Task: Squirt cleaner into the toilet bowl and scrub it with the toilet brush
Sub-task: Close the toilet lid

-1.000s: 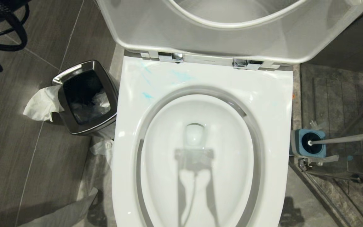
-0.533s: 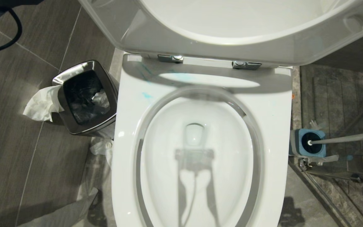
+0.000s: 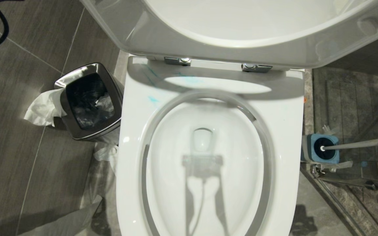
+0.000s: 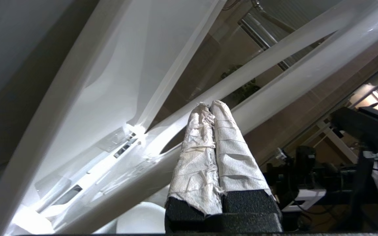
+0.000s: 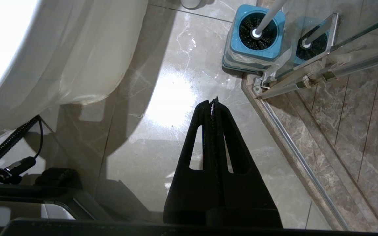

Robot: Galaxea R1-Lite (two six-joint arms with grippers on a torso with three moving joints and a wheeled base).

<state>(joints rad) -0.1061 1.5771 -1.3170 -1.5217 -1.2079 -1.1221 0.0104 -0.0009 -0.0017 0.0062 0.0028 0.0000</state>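
The toilet bowl (image 3: 205, 170) stands open below me, its seat and lid (image 3: 241, 32) raised at the back. Blue smears mark the rim's back left (image 3: 153, 98). The toilet brush (image 3: 356, 144) stands in its blue holder (image 3: 320, 149) on the floor to the bowl's right; the brush handle (image 5: 269, 16) and the holder (image 5: 254, 39) also show in the right wrist view. My left gripper (image 4: 210, 105) is shut on nothing, its fingers wrapped in white paper, and points up beside the raised seat (image 4: 274, 88). My right gripper (image 5: 212, 101) hangs shut over the floor. The cleaner is out of view.
A steel bin (image 3: 89, 101) with crumpled tissue (image 3: 43, 108) stands left of the toilet. A glass shower screen with a metal track (image 5: 294, 154) runs along the right, just in front of the brush holder. Plastic sheeting (image 3: 77, 219) lies on the floor at the lower left.
The raised seat and lid have changed tilt, and their shadow now falls across the rim's back. Dark arm parts at the upper left have drawn almost out of the head view.
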